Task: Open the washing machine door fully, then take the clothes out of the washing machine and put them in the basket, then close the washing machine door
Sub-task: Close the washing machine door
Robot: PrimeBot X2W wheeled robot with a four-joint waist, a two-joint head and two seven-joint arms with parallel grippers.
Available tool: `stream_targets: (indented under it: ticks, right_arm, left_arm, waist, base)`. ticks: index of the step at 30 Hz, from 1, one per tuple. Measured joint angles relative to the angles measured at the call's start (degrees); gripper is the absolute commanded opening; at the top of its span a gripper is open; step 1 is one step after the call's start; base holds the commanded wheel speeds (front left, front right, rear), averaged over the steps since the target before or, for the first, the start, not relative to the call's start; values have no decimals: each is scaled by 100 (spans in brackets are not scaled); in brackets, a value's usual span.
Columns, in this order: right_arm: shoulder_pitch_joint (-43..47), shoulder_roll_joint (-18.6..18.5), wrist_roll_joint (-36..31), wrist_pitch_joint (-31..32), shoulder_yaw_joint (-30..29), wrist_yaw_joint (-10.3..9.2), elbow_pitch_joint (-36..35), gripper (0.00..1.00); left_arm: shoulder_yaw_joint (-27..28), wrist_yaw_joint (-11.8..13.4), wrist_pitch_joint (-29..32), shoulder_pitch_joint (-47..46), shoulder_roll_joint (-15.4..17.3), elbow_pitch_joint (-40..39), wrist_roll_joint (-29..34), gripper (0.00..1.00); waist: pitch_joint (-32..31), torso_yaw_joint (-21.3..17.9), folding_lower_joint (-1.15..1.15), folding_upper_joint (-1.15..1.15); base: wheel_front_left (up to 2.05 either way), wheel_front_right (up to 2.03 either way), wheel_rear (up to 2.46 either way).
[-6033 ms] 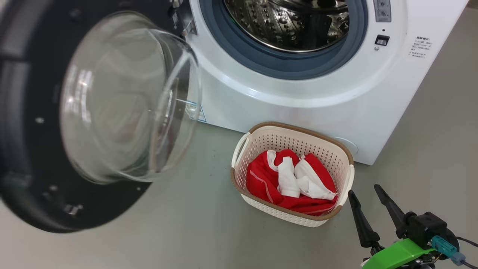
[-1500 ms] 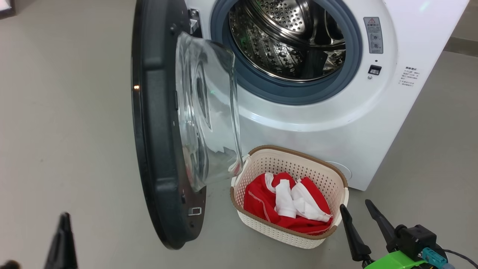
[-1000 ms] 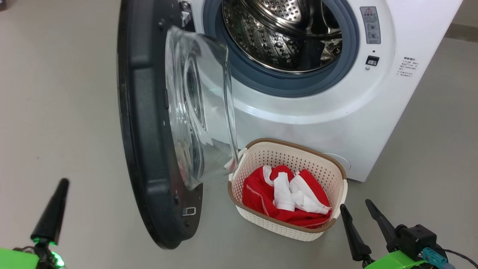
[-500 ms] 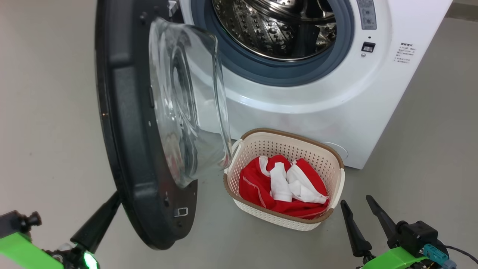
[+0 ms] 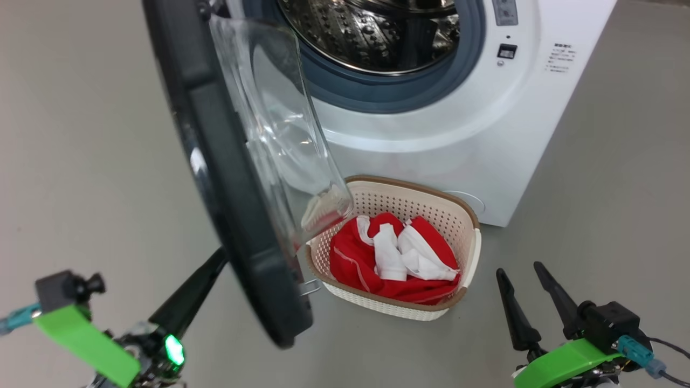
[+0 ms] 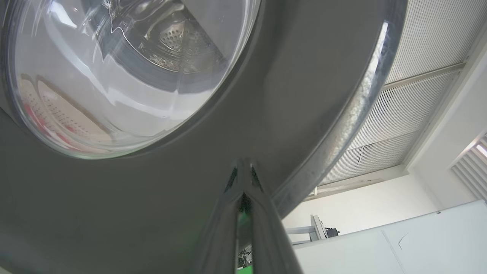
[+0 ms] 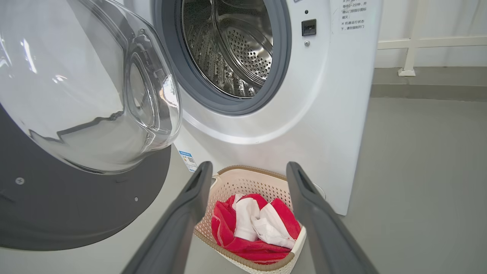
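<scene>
The white washing machine [image 5: 485,151] stands at the upper right, its steel drum [image 5: 366,32] bare. The washing machine door [image 5: 226,178] hangs part-way open, seen almost edge-on, with its glass bowl [image 5: 280,134] reaching over the basket's left end. My left gripper [image 5: 215,261] is shut, and its tips press on the door's black outer ring [image 6: 296,76]; the left gripper [image 6: 243,167] holds nothing. The red and white clothes [image 5: 393,264] lie in the cream basket [image 5: 469,215] before the machine. My right gripper [image 5: 520,269] hangs open and empty, right of the basket.
Grey floor [image 5: 81,161] spreads on all sides. Through the right wrist view, the right gripper [image 7: 249,165] frames the basket [image 7: 228,184] and clothes [image 7: 251,228]. A white rail [image 7: 418,42] runs along the wall behind the machine. A blue sticker [image 7: 187,160] sits low on its front.
My left gripper has moved across from the left to the door's outer face, and the door has swung toward the machine. The camera has shifted too. The right gripper stays open.
</scene>
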Motion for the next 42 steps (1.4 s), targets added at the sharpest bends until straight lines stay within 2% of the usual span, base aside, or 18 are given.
stream_targets:
  ticks: [6, 15, 26, 35, 42]
  right_arm:
    - [-129, -1, -9, 0, -170, 0, -54, 100]
    - [-282, 4, -16, 0, -409, 0, -162, 100]
    - [-586, 26, -16, 0, -549, 0, -265, 100]
    - [-794, 35, 66, 0, -569, 0, -290, 100]
    - [-896, 40, 208, 0, -542, 0, -300, 100]
  left_arm:
    - [-397, 0, -342, -467, -235, -107, 349, 0]
    - [-1111, 0, -1294, -1163, -269, 107, 740, 0]
    - [-1616, 0, -2750, -2301, 130, 721, 886, 0]
    - [-2187, 0, -3544, -3223, 448, 1254, 872, 0]
    - [-2364, 0, -4179, -3808, 704, 1772, 790, 0]
  waist:
    - [139, -218, 0, 0]
    - [388, -713, 0, 0]
    - [848, -1392, 0, 0]
    - [1168, -1893, 0, 0]
    - [1313, -2221, 0, 0]
  base:
    - [0, 0, 0]
    - [0, 0, 0]
    - [0, 0, 0]
    - [0, 0, 0]
    - [0, 0, 0]
